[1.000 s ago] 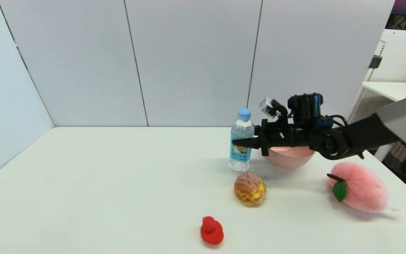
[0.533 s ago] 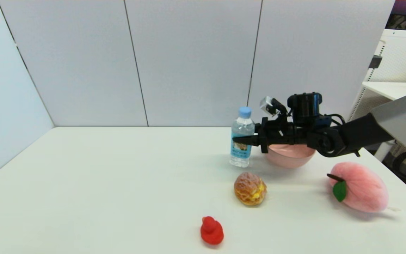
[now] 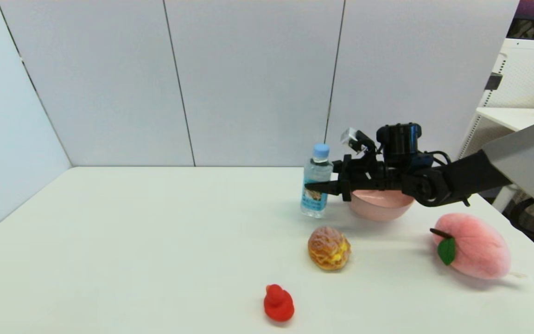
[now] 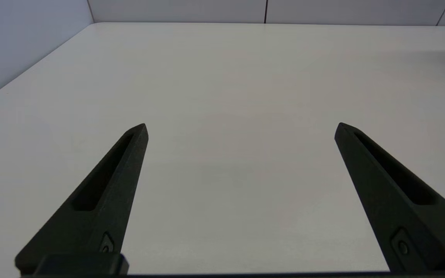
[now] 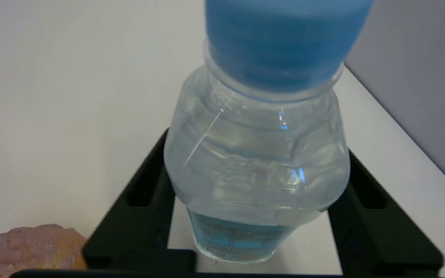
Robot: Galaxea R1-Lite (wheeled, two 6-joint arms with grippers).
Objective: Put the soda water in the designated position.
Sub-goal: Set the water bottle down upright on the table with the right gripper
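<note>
Your right gripper [image 3: 325, 188] is clamped around the middle of the bottle [image 3: 315, 182], one finger [image 5: 141, 204] on each side. The bottle is slightly tilted just right of the table's centre, beside the pink bowl [image 3: 380, 205], behind the bun [image 3: 328, 247]; whether its base touches the table is unclear. You are holding it in place. Next, set it down right where it is, level it, then release. Your left gripper [image 4: 242, 131] is parked, fingers wide apart.

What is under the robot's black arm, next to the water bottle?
A pink bowl sits under the right gripper, which holds the soda water. The arm covers the bowl's top, so only part of its inside can be seen.
</note>
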